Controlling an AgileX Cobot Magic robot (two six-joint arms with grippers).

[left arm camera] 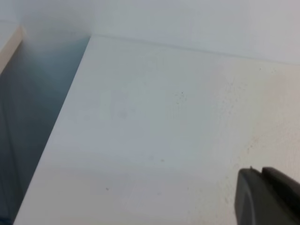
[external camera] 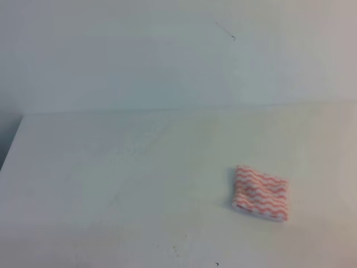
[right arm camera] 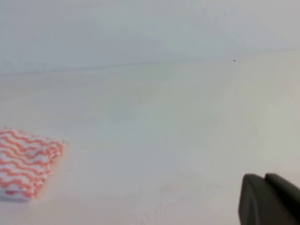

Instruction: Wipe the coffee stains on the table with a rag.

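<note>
Dark finger tip of my right gripper (right arm camera: pixel 269 199) sits nearest, low right in the right wrist view; left gripper (left arm camera: pixel 267 197) likewise. Can't tell open or closed on either, nothing held. Rag (external camera: pixel 260 192) lies folded, near right on the table (external camera: pixel 111 167). Faint coffee stains visible near the bottom middle of the exterior view. I'd grab the rag by its near edge. Only the exterior view shows the whole rag; the right wrist crops it, the left wrist misses it.
</note>
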